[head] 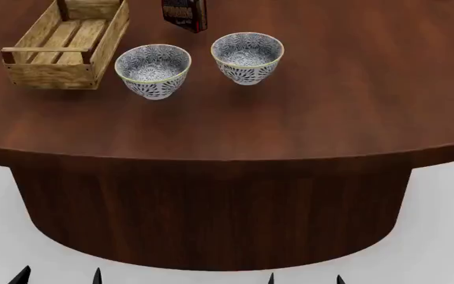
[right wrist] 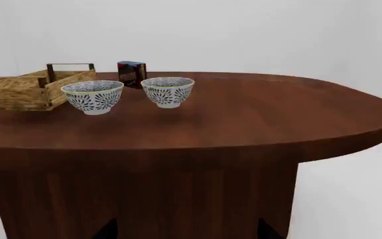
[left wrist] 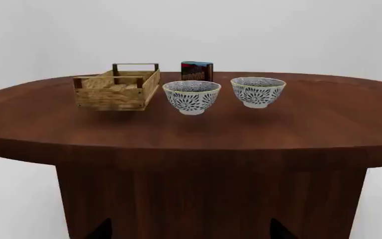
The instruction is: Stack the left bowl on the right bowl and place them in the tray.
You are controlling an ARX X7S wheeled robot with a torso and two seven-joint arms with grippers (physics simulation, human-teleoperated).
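Two white bowls with a dark blue leaf pattern stand side by side on the brown table: the left bowl (head: 153, 70) (left wrist: 192, 97) (right wrist: 93, 96) and the right bowl (head: 247, 56) (left wrist: 257, 91) (right wrist: 167, 91). Both are upright and empty. The tray (head: 54, 74) (left wrist: 111, 97) (right wrist: 15, 97), a light wooden crate, sits left of the left bowl and is empty. My left gripper (head: 59, 277) (left wrist: 191, 231) and right gripper (head: 305, 278) (right wrist: 185, 231) hang open below and in front of the table's near edge, far from the bowls, holding nothing.
A blue-and-black box (head: 186, 15) (left wrist: 197, 71) (right wrist: 131, 72) stands upright behind the bowls, beside the tray's far end. The oval table (head: 306, 118) rests on a broad wooden pedestal (head: 211, 213) facing both wrist cameras.
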